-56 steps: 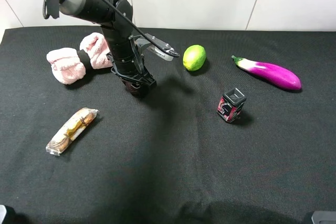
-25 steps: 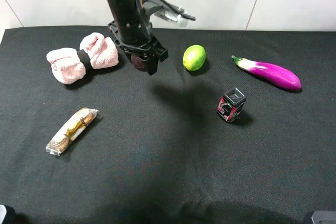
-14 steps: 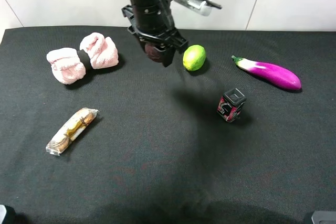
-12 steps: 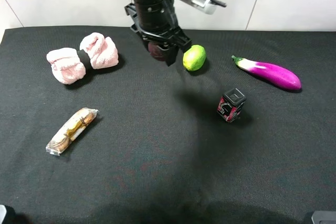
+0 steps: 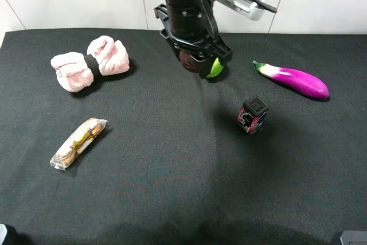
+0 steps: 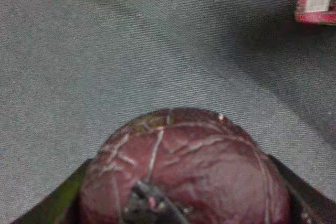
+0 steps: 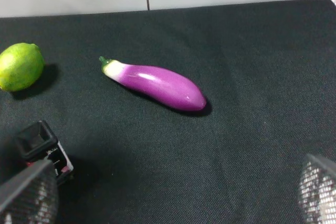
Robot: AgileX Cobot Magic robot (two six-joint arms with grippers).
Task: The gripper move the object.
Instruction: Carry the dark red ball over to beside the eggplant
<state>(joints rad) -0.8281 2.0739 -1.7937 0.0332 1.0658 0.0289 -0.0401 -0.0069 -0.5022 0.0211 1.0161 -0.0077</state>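
My left gripper [image 5: 196, 63] is shut on the dark maroon ball [image 5: 190, 60] and holds it in the air above the black cloth, just in front of the green lime [image 5: 215, 67]. In the left wrist view the ball [image 6: 184, 171] fills the lower half between the black fingers [image 6: 50, 203], its lined skin and stem plain. My right gripper [image 7: 168, 192] shows only as two mesh-covered fingertips [image 7: 29, 192] at the edges of the right wrist view, wide apart and empty.
A purple eggplant [image 5: 298, 80] lies at the right, also in the right wrist view [image 7: 157, 85]. A small black-and-red box [image 5: 252, 114] stands in front of the lime. Two pink cloth bundles [image 5: 89, 61] and a wrapped snack [image 5: 78, 142] lie at the left.
My left gripper has lifted the maroon ball off the cloth near the pink bundles and carried it to the right, now partly covering the lime. Nothing else moved.
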